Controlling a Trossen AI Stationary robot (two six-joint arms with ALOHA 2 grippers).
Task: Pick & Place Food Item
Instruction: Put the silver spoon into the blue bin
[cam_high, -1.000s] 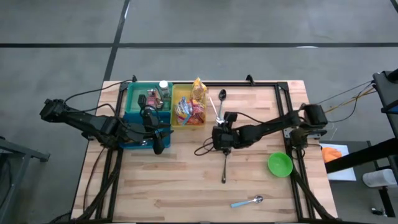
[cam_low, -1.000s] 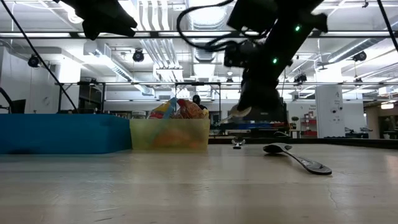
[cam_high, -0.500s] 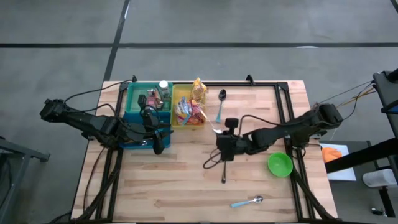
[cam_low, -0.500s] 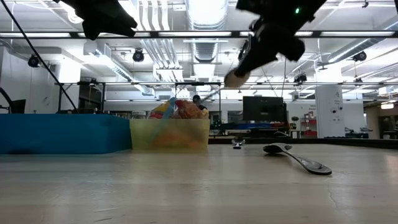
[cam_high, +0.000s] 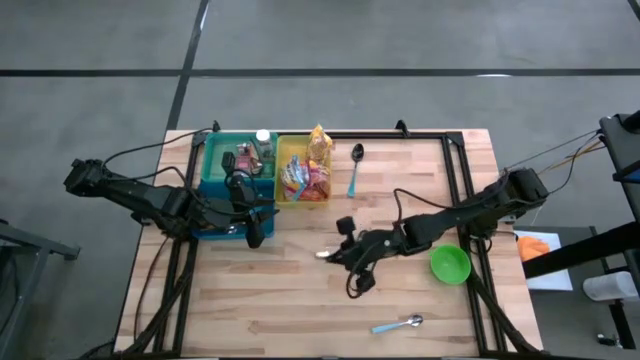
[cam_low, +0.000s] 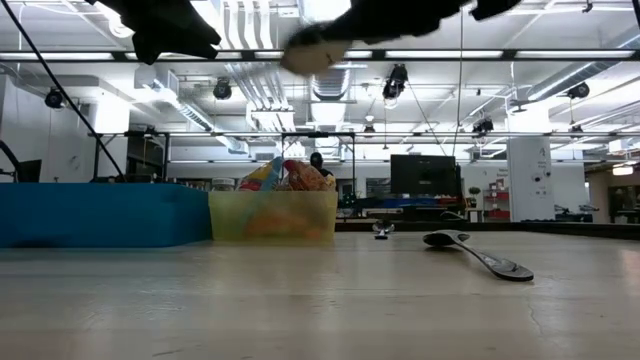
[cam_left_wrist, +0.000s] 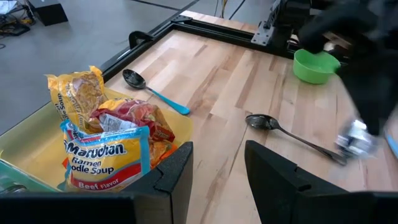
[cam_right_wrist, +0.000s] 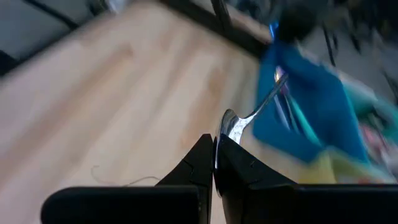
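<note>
Out over the middle of the pale wooden worktop (cam_high: 300, 300), my right tool (cam_high: 335, 256) is up in the air with its fingers pinched shut on a shiny silver metal spoon (cam_right_wrist: 233, 127), bowl end poking out past the tips! On the worktop just beside that arm lies a second, darker metal spoon (cam_left_wrist: 267, 122), flat on the boards. Over on the other side, my left tool (cam_high: 255, 238) hangs at the near edge of the blue plastic bin (cam_high: 208, 190), fingers parted, nothing between them. And the food? The bright noodle-soup packets (cam_left_wrist: 102, 158) are all stacked in the yellow plastic bin (cam_high: 283, 150), leaning loosely on one another, right next to the blue one, and neither tool is touching them. A black spoon with a light blue handle (cam_high: 355, 165) lies just beside the yellow bin. The round green plastic bowl (cam_high: 450, 264) sits under my right arm near the worktop's right side, and one more pale blue-handled spoon (cam_high: 398, 324) lies near the front edge, well apart from everything else.
</note>
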